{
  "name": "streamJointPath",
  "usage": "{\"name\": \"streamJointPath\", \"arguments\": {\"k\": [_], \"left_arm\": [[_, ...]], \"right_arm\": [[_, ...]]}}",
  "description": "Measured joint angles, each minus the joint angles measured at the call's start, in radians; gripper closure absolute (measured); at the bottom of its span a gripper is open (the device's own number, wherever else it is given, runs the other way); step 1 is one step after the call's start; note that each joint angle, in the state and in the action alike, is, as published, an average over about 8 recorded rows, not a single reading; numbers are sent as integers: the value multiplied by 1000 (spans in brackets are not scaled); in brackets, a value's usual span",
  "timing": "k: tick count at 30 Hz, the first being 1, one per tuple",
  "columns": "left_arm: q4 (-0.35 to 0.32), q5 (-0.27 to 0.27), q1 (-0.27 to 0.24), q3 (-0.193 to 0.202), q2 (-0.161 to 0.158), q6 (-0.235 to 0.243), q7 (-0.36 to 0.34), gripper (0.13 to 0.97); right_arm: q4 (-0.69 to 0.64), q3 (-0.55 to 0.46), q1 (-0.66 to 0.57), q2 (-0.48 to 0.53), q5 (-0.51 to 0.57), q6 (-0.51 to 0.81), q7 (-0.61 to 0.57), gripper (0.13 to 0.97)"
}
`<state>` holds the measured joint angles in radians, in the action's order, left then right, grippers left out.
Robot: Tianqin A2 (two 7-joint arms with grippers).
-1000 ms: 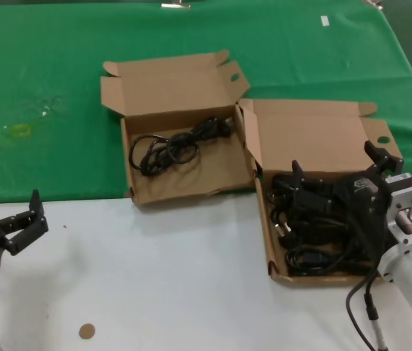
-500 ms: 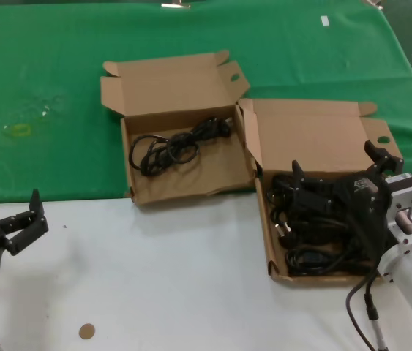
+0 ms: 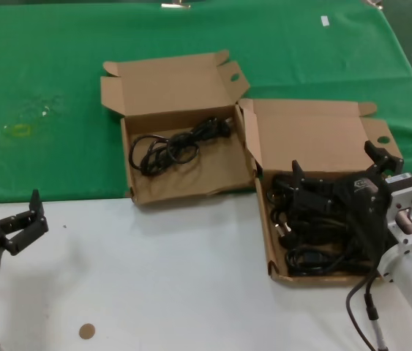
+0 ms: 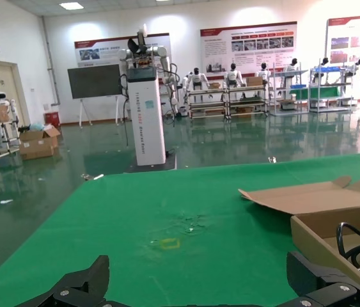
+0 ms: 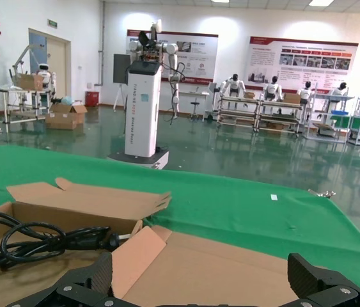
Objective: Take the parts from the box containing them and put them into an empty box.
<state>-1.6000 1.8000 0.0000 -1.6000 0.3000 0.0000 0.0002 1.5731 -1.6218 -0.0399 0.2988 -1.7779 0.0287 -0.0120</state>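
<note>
- Over the longer box (image 3: pixel 315 274), the right gripper (image 3: pixel 334 172) sits spread wide above the cord pile (image 3: pixel 312 227).
- Squarer box (image 3: pixel 184 186) holds one cord (image 3: pixel 173 146).
- Left gripper (image 3: pixel 24 217) parked, fingers apart, above the white table (image 3: pixel 162 285).

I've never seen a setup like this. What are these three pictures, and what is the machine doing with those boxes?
A two-armed robot photographs its own work. The head camera looks down; the other two sit on its wrists. Two open cardboard boxes lie on the table: the squarer box holds one black cord bundle, and the longer box holds more cords. The right pincer hangs open over that pile, holding nothing. The left pincer waits open over the table's left side.
</note>
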Motion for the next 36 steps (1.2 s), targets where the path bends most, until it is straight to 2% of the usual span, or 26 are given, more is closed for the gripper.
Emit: {"name": "streamJointPath", "arguments": {"k": [36], "left_arm": [[0, 0, 0, 0, 0, 0, 0, 132]], "right_arm": [[0, 0, 0, 0, 0, 0, 0, 129]]}}
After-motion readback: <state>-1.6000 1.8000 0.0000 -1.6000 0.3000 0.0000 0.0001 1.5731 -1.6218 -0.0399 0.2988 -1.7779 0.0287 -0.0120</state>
